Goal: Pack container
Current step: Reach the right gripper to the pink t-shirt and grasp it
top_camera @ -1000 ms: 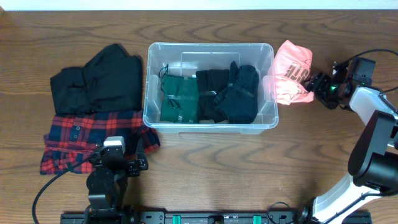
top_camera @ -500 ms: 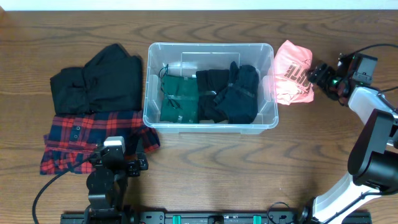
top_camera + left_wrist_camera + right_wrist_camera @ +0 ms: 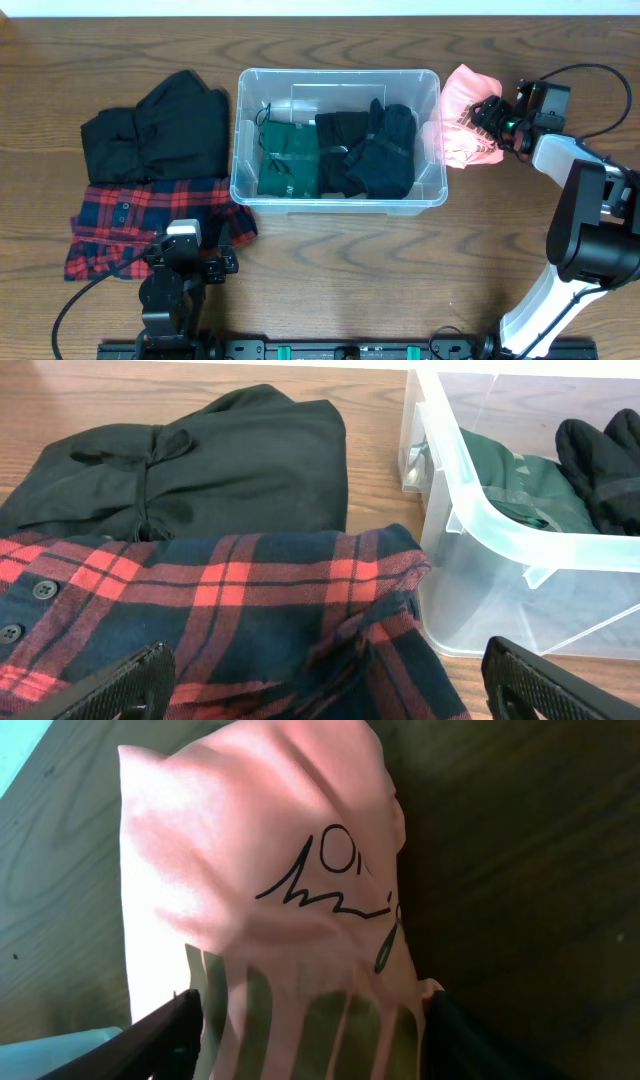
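Observation:
The clear container (image 3: 432,185) stands mid-table and holds a green garment (image 3: 287,160) and black garments (image 3: 370,150). Its near corner shows in the left wrist view (image 3: 500,530). A pink printed garment (image 3: 462,110) lies just right of the container. My right gripper (image 3: 487,118) is open over the garment's right edge. In the right wrist view the pink garment (image 3: 280,870) lies between the spread fingers of the right gripper (image 3: 315,1050). My left gripper (image 3: 188,258) is open and empty at the near edge of a red plaid shirt (image 3: 130,220). It (image 3: 325,690) hovers over the plaid shirt (image 3: 230,610).
A black garment (image 3: 160,125) lies left of the container, behind the plaid shirt; it also shows in the left wrist view (image 3: 200,460). The right arm's cable (image 3: 600,75) loops at the table's right edge. Bare wood table (image 3: 400,270) lies in front of the container.
My right gripper has moved left from beside the pink garment onto its right edge, and the garment has kept its shape. The left arm has not moved.

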You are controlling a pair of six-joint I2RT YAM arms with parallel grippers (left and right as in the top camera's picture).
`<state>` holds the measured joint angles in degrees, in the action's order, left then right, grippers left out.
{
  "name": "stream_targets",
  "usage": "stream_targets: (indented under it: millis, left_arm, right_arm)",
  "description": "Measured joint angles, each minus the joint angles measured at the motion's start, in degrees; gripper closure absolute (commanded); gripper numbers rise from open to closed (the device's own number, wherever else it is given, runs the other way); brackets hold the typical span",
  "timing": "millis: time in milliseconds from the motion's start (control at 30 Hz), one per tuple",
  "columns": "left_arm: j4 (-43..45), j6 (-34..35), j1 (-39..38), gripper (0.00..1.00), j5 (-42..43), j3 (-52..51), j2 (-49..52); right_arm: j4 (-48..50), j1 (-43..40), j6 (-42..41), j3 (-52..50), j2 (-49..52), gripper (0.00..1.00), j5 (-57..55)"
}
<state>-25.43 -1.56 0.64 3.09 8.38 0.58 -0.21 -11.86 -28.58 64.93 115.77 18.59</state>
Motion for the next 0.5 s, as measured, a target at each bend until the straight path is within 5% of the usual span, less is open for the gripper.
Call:
stream_targets:
  millis: [500]
  left_arm:
    - [0.0,-0.02,0.0,0.02,0.0,0.0,0.0]
  right_arm:
    - [-1.95,-3.67,4.83,-0.17,-3.48,0.23,-0.07]
